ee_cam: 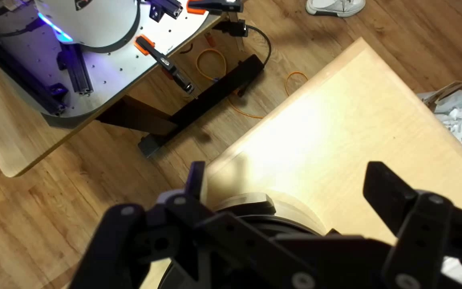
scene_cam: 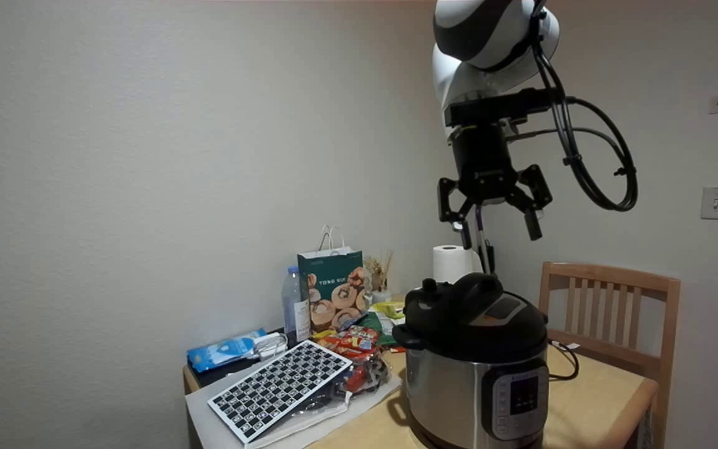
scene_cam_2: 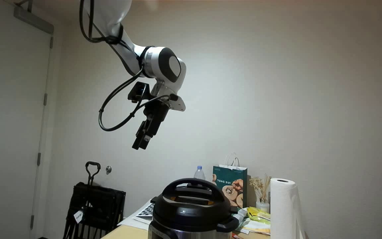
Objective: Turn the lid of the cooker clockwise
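Note:
The cooker [scene_cam: 446, 396] is a steel cylinder with a black control panel, standing on the wooden table. Its glossy black lid [scene_cam_2: 191, 214] sits on top, and a raised handle [scene_cam_2: 194, 182] arches over it. My gripper [scene_cam: 500, 238] hangs well above the lid, fingers pointing down. In an exterior view the gripper [scene_cam_2: 139, 147] is tilted and off to one side of the lid, touching nothing. Between its wide open fingers in the wrist view [ee_cam: 286, 163] there is only a gap. Low in that view, the gripper's linkage hides most of the lid [ee_cam: 273, 225].
A paper towel roll [scene_cam_2: 285, 209], a green paper bag [scene_cam: 334, 284], snack packets [scene_cam: 359, 340] and a checkered board [scene_cam: 281, 390] share the table. A wooden chair [scene_cam: 611, 318] stands behind. The robot's base table [ee_cam: 26, 148] lies across a floor gap.

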### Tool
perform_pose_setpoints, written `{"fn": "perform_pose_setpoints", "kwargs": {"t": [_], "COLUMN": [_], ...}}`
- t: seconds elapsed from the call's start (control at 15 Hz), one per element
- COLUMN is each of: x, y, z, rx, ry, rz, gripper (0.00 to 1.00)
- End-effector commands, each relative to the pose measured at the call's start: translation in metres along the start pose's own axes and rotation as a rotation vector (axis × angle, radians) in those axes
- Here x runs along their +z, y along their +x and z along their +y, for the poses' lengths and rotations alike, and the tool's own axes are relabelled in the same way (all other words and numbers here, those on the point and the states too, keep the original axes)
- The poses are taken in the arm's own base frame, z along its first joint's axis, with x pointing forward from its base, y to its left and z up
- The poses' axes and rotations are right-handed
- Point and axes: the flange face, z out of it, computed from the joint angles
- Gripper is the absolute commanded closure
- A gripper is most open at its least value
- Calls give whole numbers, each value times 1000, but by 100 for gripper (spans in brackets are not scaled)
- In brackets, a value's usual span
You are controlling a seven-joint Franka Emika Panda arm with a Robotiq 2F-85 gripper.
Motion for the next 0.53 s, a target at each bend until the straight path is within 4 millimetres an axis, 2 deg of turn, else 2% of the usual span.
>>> {"fn": "perform_pose_setpoints", "kwargs": {"t": [0.0, 0.13, 0.2, 0.47], "x": [2, 3, 3, 21], "y": [2, 3, 4, 18], "z": [-3, -3, -5, -7], "rx": [3, 4, 113, 317], "ry": [-3, -5, 35, 111], "rz": [-3, -6, -18, 15], "gripper": [0, 0, 0, 0]}}
